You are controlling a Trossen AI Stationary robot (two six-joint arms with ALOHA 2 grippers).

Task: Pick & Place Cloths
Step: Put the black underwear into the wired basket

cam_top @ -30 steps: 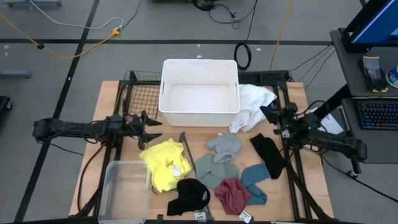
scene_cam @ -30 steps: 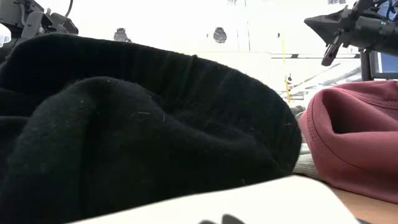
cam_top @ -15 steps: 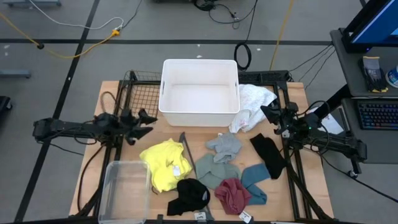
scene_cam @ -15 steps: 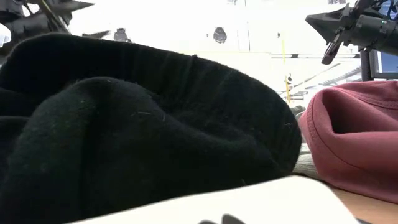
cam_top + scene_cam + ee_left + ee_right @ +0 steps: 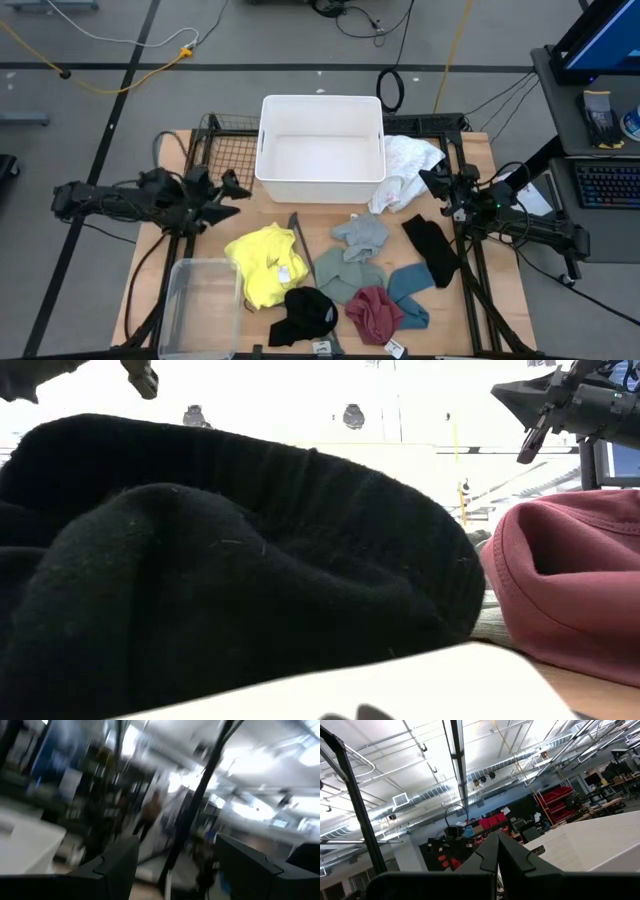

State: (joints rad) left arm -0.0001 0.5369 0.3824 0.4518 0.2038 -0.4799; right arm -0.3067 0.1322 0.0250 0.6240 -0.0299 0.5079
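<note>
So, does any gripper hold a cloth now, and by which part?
Nothing is held. The left gripper is open and empty; the right gripper is shut on nothing.

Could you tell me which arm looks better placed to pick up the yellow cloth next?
Probably the left. Its left gripper is open, empty and just above-left of the yellow cloth in the high view. The right gripper is shut beside the white cloth, across the table.

place: I work in a big workshop hall | signs: ceiling ducts [image 5: 485,767], red bins [image 5: 559,795] below them
</note>
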